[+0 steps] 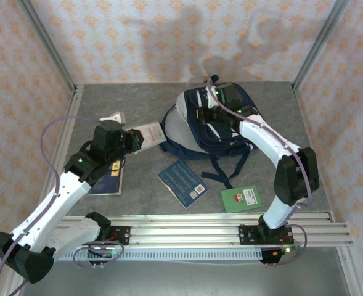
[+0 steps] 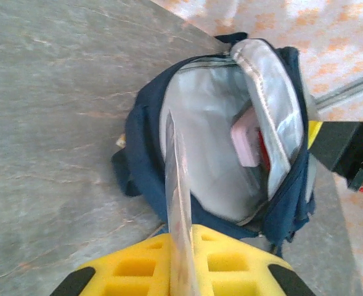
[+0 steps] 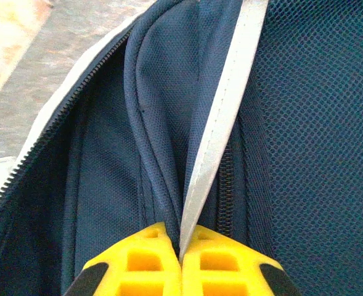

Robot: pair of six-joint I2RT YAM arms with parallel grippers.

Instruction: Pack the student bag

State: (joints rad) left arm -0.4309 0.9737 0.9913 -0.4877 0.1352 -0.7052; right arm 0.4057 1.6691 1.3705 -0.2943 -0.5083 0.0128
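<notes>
Woven cloth student bag (image 3: 304, 123), glossy sheet (image 2: 180, 203)

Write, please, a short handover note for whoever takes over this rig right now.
Left gripper: shut on a flat white booklet, edge-on just outside the bag's mouth.
Right gripper: shut on the student bag, pinching fabric at its light stripe.
Bag: far side of the table, main pocket open.
Done: a pink item is inside.
Left: the booklet, then probably the blue book, green book and dark book.
</notes>
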